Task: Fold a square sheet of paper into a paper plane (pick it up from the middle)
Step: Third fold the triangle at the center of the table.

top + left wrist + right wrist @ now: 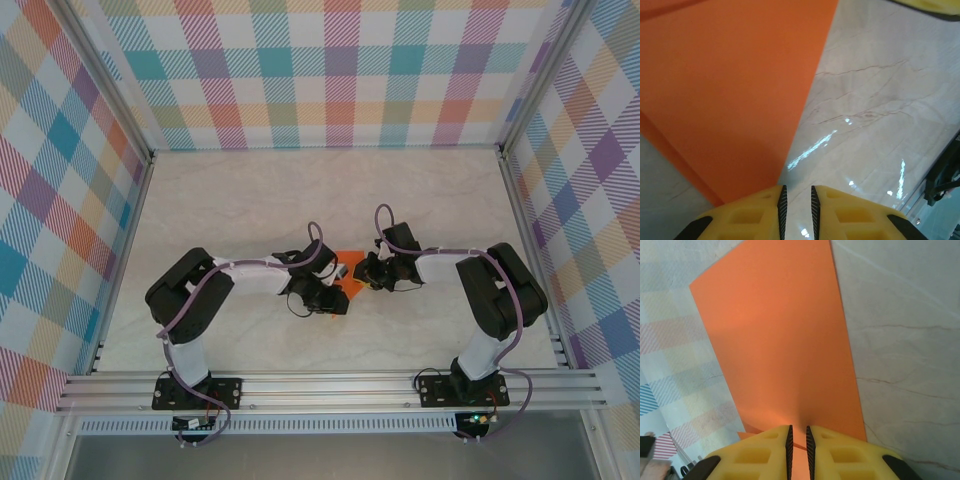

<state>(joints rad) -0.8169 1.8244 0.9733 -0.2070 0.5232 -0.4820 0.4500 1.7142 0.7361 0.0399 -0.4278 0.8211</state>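
Note:
The square sheet of paper (349, 259) is bright orange and folded, with a second layer showing at its edges, and it lies between the two wrists at mid-table. My right gripper (797, 427) is slightly open over the paper (780, 340); orange runs down between its narrow jaws. My left gripper (797, 187) stands slightly open, with bare marble showing in the gap. The paper (730, 100) lies just left of its left fingertip, and its straight edge ends at that tip. In the top view the left gripper (338, 290) and the right gripper (362, 272) almost meet.
The marble table (250, 200) stretches away behind and beside the arms. Plaid walls (330, 70) close three sides. An aluminium rail (330, 385) runs along the near edge. A yellow finger of the right gripper (927, 5) shows at the top right of the left wrist view.

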